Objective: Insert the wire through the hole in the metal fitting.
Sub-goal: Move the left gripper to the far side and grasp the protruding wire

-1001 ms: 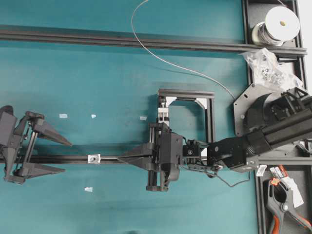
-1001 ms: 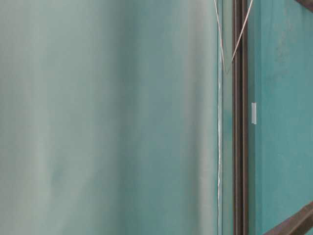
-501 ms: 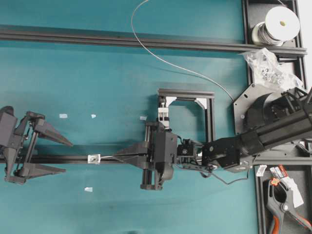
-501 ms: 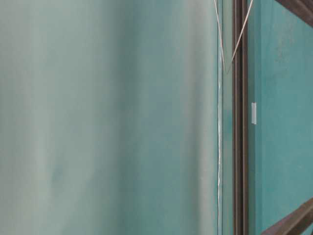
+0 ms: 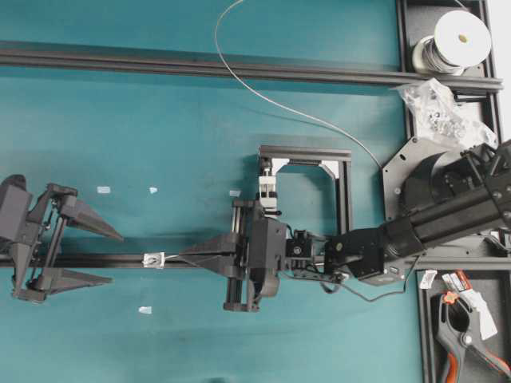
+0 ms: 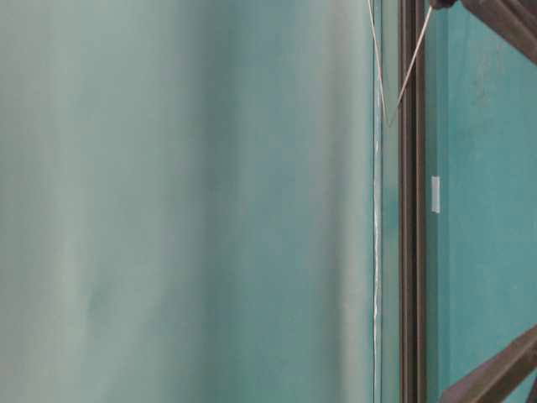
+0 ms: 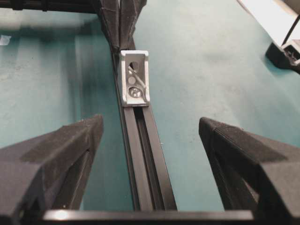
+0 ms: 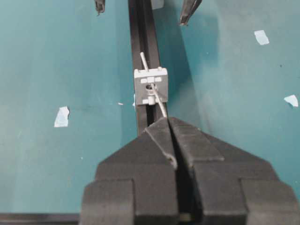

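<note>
The small silver metal fitting sits on a black rail. My right gripper is shut on the thin silvery wire, just right of the fitting. The wire runs from the jaws into the hole, and its tip sticks out on the far side. More of the wire loops back to the white spool. My left gripper stands open astride the rail, just left of the fitting and holding nothing.
A black frame with a white-and-black block stands behind the right wrist. A bag of parts and an orange-handled clamp lie at the right. White tape scraps dot the teal mat. A second rail crosses the back.
My right gripper has slid left along the rail with the wire, and the wire tip now reaches through the fitting. The left gripper has edged slightly right.
</note>
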